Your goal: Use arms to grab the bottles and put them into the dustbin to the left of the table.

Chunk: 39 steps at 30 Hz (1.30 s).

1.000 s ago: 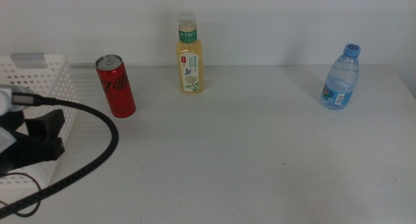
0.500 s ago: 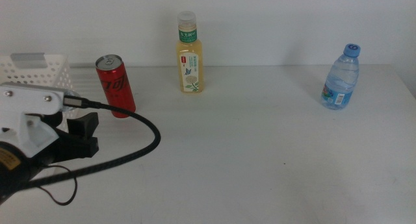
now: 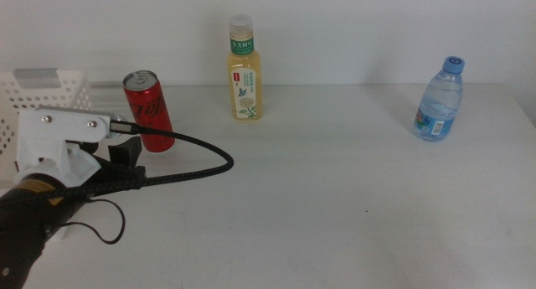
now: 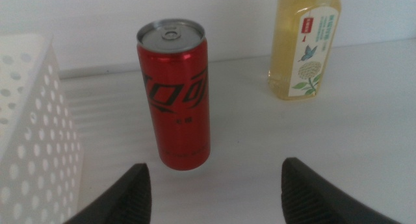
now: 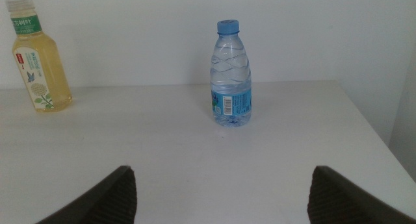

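A slim red soda can (image 3: 150, 111) stands upright near the table's far left, beside the white perforated dustbin (image 3: 33, 100). My left gripper (image 4: 211, 188) is open just in front of the can (image 4: 175, 102), its jaws wide apart with the can centred between them but still beyond the tips. In the middle view the left arm's white housing (image 3: 57, 142) comes in from the left. A yellow-drink bottle (image 3: 244, 71) stands at the back centre. A small clear water bottle (image 3: 439, 101) stands at the far right. My right gripper (image 5: 218, 198) is open, well short of the water bottle (image 5: 230, 74).
The dustbin wall (image 4: 32, 133) is close beside the can, on the side away from the yellow bottle (image 4: 305, 45). A thick black cable (image 3: 180, 173) trails from the left arm over the table. The white table (image 3: 335, 205) stretches wide in front.
The left arm has moved forward and to the right toward the red can. The bottles and the can have not moved.
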Available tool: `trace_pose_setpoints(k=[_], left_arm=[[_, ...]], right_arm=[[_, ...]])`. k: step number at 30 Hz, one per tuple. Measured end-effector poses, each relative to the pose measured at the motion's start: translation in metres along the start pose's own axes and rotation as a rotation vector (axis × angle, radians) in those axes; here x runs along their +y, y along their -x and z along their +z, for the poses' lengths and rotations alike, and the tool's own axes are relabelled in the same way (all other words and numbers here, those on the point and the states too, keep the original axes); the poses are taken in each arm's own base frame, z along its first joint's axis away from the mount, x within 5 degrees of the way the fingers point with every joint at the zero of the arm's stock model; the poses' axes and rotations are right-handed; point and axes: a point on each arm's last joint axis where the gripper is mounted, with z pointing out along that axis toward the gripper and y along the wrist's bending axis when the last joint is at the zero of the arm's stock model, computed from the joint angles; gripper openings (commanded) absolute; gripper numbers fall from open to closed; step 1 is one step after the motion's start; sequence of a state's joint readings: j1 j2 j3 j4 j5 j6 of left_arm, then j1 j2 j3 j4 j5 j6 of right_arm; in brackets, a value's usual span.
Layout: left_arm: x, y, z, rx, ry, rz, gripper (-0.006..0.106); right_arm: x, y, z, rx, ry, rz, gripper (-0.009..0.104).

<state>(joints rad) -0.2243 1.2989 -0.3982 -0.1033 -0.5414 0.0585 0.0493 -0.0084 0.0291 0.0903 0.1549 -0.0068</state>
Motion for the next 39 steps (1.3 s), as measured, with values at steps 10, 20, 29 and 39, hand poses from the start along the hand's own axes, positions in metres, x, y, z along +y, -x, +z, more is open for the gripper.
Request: trace_pose_setpoints(k=[10, 20, 29, 39], left_arm=[[0.0, -0.006, 0.007, 0.002, 0.004, -0.006, 0.061], [0.0, -0.01, 0.012, 0.006, 0.007, -0.016, 0.061], [0.002, -0.036, 0.043, -0.03, 0.027, -0.025, 0.089], [0.005, -0.033, 0.08, -0.064, 0.022, -0.018, 0.09]], right_arm=[[0.0, 0.0, 0.0, 0.0, 0.0, 0.0, 0.071], [0.0, 0.0, 0.0, 0.0, 0.0, 0.0, 0.071], [0.0, 0.0, 0.0, 0.0, 0.0, 0.0, 0.071], [0.0, 0.0, 0.0, 0.0, 0.0, 0.0, 0.071]])
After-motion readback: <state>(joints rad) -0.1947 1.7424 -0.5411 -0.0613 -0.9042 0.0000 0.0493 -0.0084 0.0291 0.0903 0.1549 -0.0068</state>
